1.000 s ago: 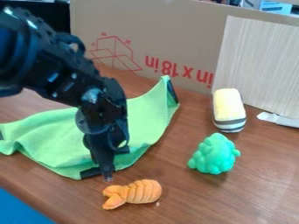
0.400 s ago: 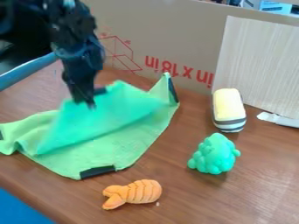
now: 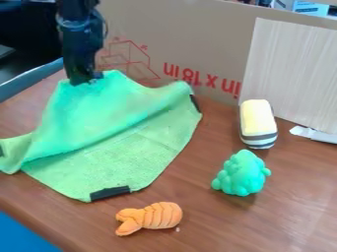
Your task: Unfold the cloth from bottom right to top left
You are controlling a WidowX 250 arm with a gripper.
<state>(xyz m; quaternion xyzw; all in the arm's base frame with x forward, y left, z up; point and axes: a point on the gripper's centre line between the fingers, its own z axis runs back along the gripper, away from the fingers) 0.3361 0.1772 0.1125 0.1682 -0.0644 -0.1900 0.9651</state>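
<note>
At the left side, the green cloth point(image 3: 99, 160) lies on the brown surface point(image 3: 289, 211), and my claw point(image 3: 87, 81) is pinching its raised far part. If I let go too early, I think this part can fall back into a fold. If I pull too far, the whole cloth may slide, because it seems light, and the black patch point(image 3: 110, 193) at the near edge probably holds little. More to the right, the cloth's far corner stands near the cardboard point(image 3: 191, 37); pushing against it could make a wrinkle.
</note>
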